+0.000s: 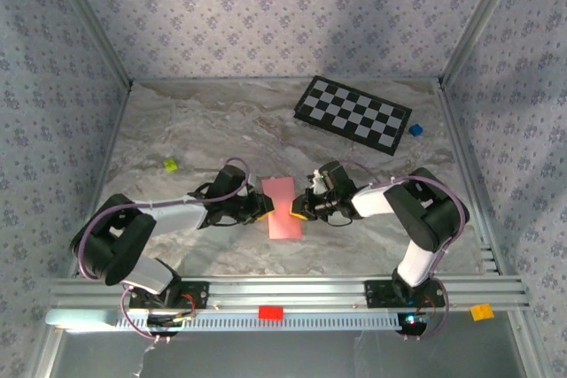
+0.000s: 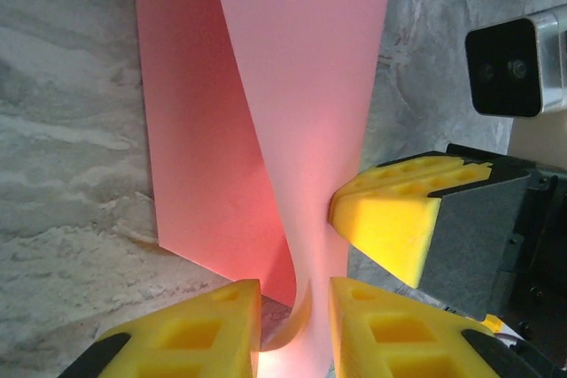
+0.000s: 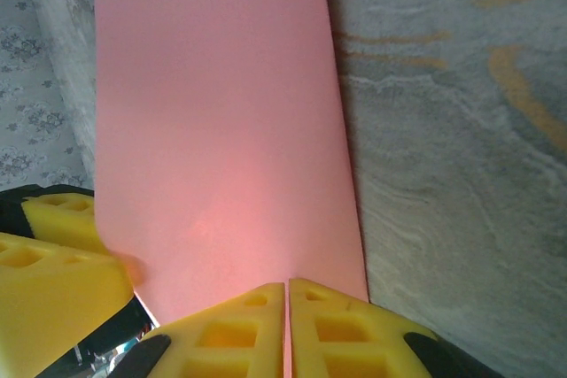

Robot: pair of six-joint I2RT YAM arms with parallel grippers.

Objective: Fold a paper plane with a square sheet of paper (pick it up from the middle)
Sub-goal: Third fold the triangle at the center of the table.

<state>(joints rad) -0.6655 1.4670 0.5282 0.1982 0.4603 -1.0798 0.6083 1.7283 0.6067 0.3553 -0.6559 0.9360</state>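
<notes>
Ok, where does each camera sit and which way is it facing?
Top external: above and behind the bases, looking down at the table; both arms show, left gripper and right gripper meeting at the square sheet of paper.
Left wrist: on the left arm, facing the right arm along its fingers over the sheet.
Right wrist: on the right arm, facing the left arm along its closed fingers over the sheet.
Shared: each wrist view catches the sheet and the opposite gripper's yellow finger.

Facing inward: left claw (image 2: pixel 295 294) seemingly ajar, right claw (image 3: pixel 285 294) closed.
</notes>
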